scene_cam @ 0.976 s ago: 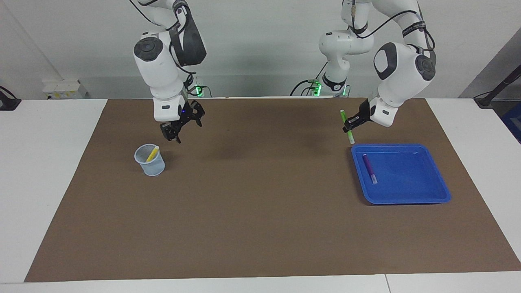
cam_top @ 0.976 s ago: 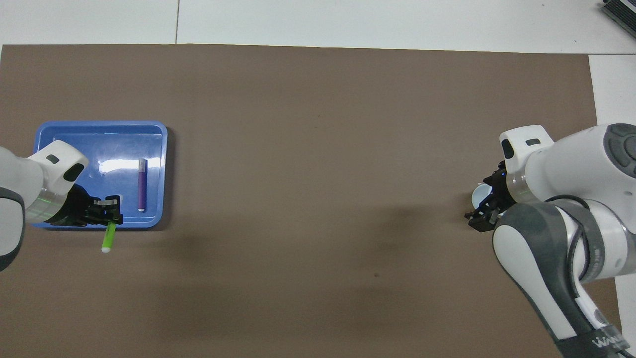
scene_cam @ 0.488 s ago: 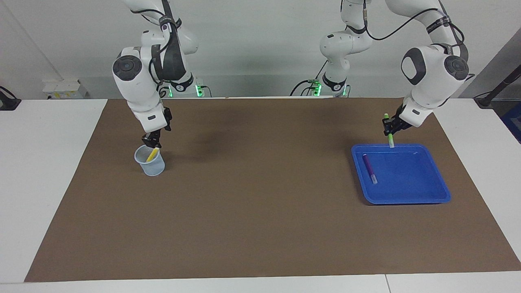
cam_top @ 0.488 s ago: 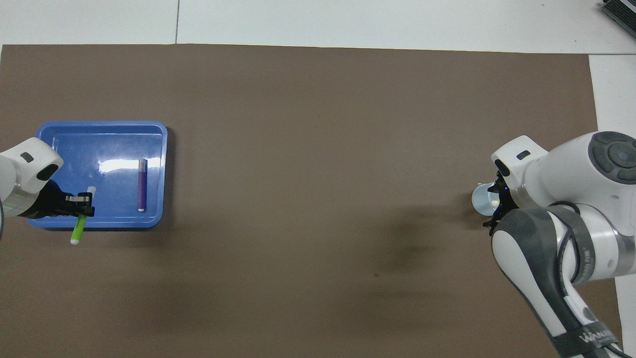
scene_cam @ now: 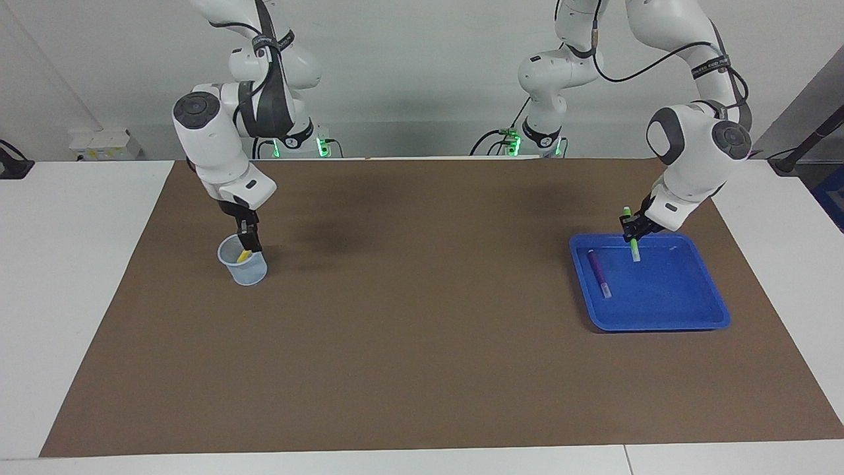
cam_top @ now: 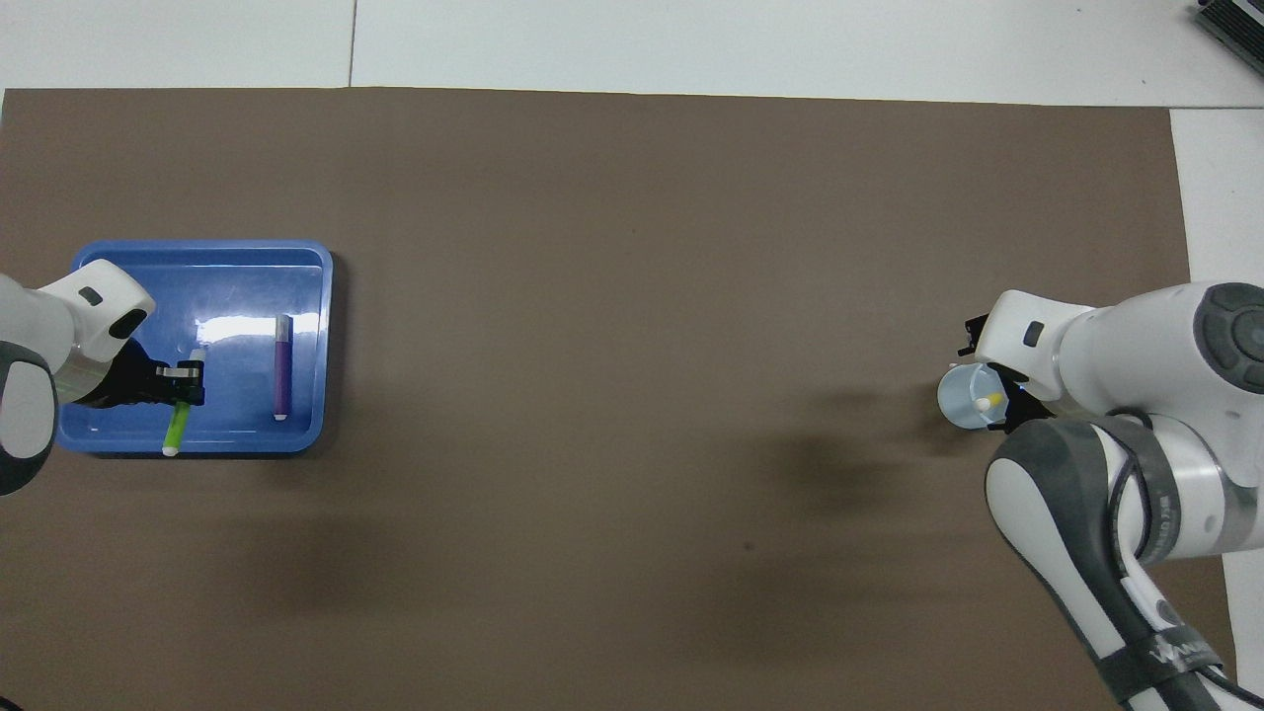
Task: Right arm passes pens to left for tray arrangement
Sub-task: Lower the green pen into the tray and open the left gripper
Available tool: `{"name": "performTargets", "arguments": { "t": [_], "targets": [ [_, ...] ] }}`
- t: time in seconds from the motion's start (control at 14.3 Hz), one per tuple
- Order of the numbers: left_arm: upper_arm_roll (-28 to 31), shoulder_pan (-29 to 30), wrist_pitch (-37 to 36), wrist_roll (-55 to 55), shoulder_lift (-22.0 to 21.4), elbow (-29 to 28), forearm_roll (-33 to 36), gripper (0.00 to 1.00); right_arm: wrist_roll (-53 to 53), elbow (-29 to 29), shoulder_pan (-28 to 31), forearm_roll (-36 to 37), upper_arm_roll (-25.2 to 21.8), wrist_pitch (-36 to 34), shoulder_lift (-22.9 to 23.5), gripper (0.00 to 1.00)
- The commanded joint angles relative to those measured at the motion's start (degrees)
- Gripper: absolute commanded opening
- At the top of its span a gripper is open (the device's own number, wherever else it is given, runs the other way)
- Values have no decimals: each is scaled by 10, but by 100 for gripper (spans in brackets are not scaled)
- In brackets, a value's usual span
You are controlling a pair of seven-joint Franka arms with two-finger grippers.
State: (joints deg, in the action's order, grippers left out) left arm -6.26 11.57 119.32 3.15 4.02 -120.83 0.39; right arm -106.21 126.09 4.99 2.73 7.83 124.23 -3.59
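My left gripper is shut on the green pen and holds it tilted, whitish tip down, low over the part of the blue tray nearest the robots. It also shows in the overhead view with the green pen over the tray. The purple pen lies flat in the tray, at the side toward the right arm. My right gripper reaches down to the rim of the pale mesh cup, at the yellow pen that stands in it.
A brown mat covers most of the white table. The cup stands toward the right arm's end and the tray toward the left arm's end, with bare mat between them.
The left gripper has carried the green pen from beside the tray to over it and lowered it. The right gripper has swung over to the cup and come down onto the yellow pen.
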Motion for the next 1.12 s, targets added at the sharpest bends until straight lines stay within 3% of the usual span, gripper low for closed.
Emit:
{"name": "performTargets", "arguments": {
  "t": [0.0, 0.14, 0.28, 0.7, 1.05],
  "targets": [
    [-5, 9, 31, 5, 39, 13, 11, 0, -85, 15, 9, 12, 9, 39, 9, 84],
    [-5, 9, 46, 5, 56, 18, 11, 0, -133, 21, 12, 12, 9, 53, 16, 71],
    [-5, 9, 46, 5, 78, 39, 11, 0, -147, 30, 21, 12, 9, 66, 16, 65],
    [-5, 9, 70, 4, 112, 62, 28, 0, -142, 30, 24, 12, 9, 43, 12, 61],
    [-5, 6, 93, 3, 128, 62, 29, 0, -139, 33, 34, 11, 8, 38, 10, 47]
  ]
}}
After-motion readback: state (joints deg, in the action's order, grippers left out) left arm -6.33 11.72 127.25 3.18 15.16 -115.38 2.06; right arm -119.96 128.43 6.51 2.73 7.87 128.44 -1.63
